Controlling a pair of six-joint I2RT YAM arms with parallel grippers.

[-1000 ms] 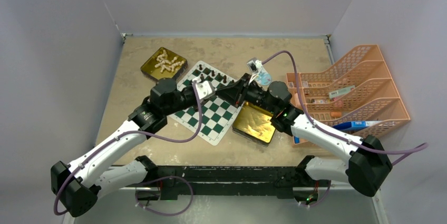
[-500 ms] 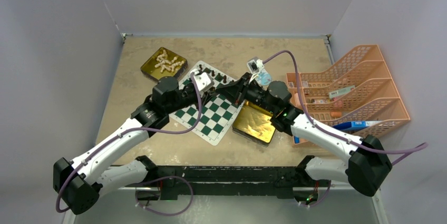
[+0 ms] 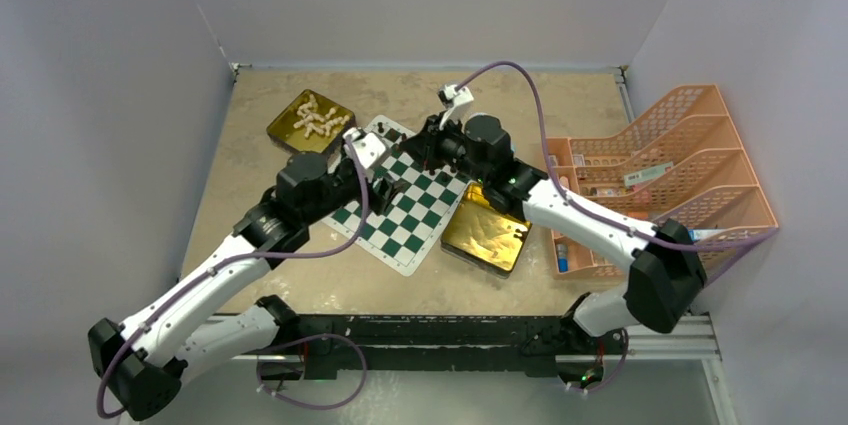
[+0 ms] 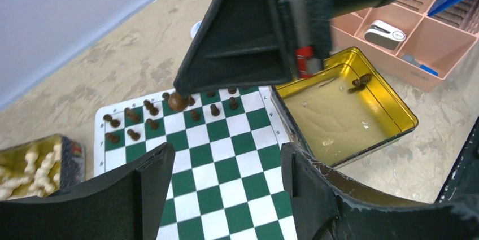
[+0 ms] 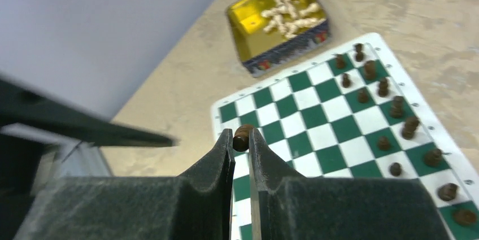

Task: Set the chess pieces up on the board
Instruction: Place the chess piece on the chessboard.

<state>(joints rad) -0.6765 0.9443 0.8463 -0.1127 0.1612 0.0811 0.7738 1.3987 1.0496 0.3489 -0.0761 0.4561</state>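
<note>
Right pincer (image 5: 242, 134) pinches dark chess piece (image 5: 243, 139), pointing out past its tips

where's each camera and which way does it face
Top external: overhead, behind; faces down at the board; left arm and right arm show.
Left wrist: on the left gripper, facing across the board to the emptier tin; open jaws show.
Right wrist: on the right gripper, facing the cream-piece tin; jaws pinch a brown piece.
Both wrist views share that piece.
</note>
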